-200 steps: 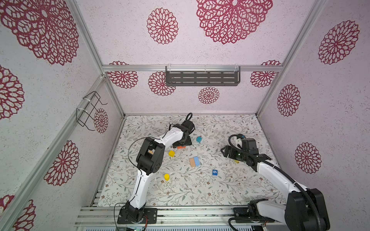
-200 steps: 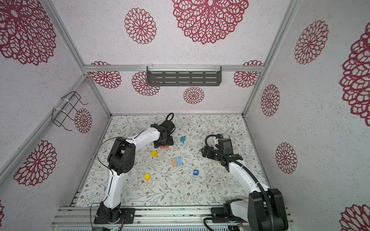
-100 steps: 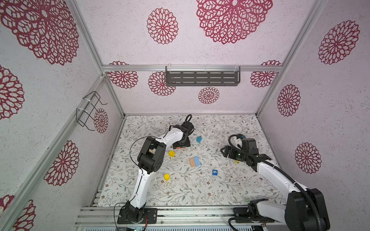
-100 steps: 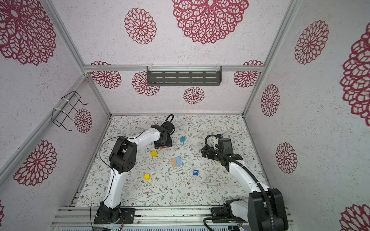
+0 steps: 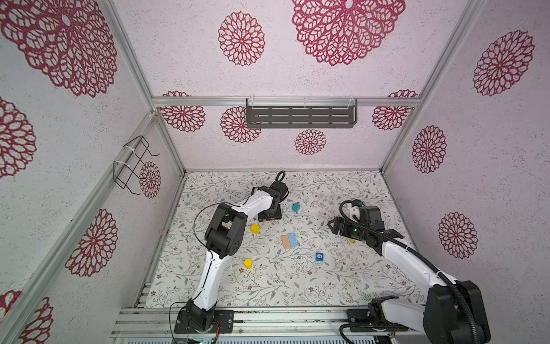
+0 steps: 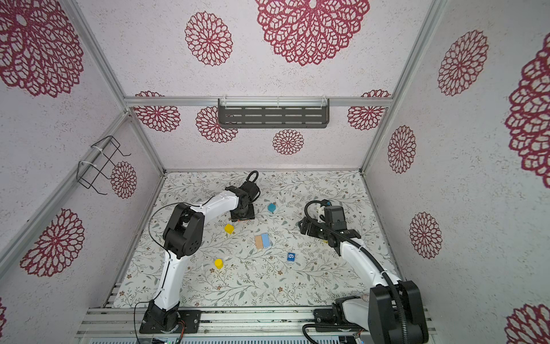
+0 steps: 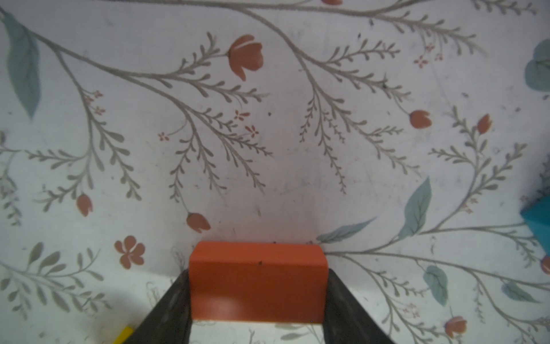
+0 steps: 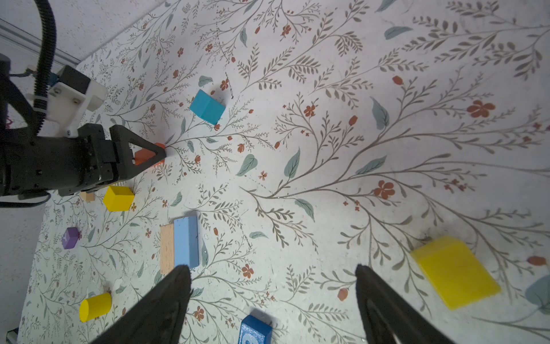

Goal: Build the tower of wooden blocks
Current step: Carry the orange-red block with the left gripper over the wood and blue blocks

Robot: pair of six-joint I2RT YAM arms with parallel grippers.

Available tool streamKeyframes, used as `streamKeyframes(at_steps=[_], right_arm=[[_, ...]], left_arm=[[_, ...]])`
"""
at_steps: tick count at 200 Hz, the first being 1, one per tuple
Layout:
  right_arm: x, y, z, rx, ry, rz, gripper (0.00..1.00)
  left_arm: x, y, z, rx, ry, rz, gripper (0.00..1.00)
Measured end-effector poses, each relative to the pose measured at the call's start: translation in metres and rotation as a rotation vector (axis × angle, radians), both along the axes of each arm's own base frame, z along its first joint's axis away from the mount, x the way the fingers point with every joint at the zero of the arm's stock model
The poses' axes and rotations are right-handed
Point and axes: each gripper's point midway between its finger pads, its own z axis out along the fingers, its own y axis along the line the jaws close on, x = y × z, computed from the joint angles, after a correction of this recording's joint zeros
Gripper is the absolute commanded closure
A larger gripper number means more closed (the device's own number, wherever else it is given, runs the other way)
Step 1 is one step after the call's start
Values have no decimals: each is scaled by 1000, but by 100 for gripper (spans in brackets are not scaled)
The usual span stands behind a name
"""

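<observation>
Left claw (image 7: 257, 272): clamped on both ends of orange brick (image 7: 257, 292), brick on flowered worktop (image 7: 297, 134). Right claw (image 8: 271, 268): spread wide, empty, near yellow wedge (image 8: 455, 272).

Pale walls (image 5: 282, 77) with crimson rosettes (image 5: 241, 38), dark slotted shelf (image 5: 300, 115), wire rack (image 5: 133, 165), floral tabletop (image 5: 297, 287)

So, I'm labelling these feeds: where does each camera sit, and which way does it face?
Top views: high over the base rail, looking down and forward at the table; left arm whole, right arm cut off at the elbow by the bottom edge in both top views.
Left wrist: on the left arm, facing down at the orange block; left gripper fingers against its sides.
Right wrist: on the right arm, facing across the table toward the left gripper; open right gripper in front.
Shared: both wrist views show the orange block and teal block.
</observation>
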Motion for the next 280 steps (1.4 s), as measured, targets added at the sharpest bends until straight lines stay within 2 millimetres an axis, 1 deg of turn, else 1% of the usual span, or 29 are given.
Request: streamKeyframes(at_steps=[51,82,101,120,138,156,174,193,222,238,252,280], right_arm=[[0,0,0,0,0,0,10],[0,0,0,0,0,0,9],[0,0,0,2,2,-3,9],[0,-1,0,12,7,-17,7],[1,-4,5,25,0,-39,6],[2,-9,16,43,-30,-62,4],[4,-14,27,71,-65,-85,1],[5,-21,26,100,-68,-110,1],[-1,-27,11,115,-31,-138,1],[-6,-29,7,119,-25,-148,1],[-8,-31,8,121,-33,-155,1],[-6,-37,13,123,-57,-185,1]], left_arm=[[-2,1,3,8,9,-2,48],[-9,2,2,18,28,-4,47],[-15,4,9,15,31,1,47],[-20,2,25,3,16,4,47],[-23,-6,44,-17,-17,-2,47],[-28,-18,61,-39,-51,-16,47],[-36,-31,70,-52,-67,-34,47],[-47,-45,71,-52,-68,-50,47],[-66,-62,69,-38,-62,-67,47],[-77,-72,67,-33,-66,-76,47],[-87,-82,67,-30,-69,-86,47],[-105,-99,66,-41,-68,-96,46]])
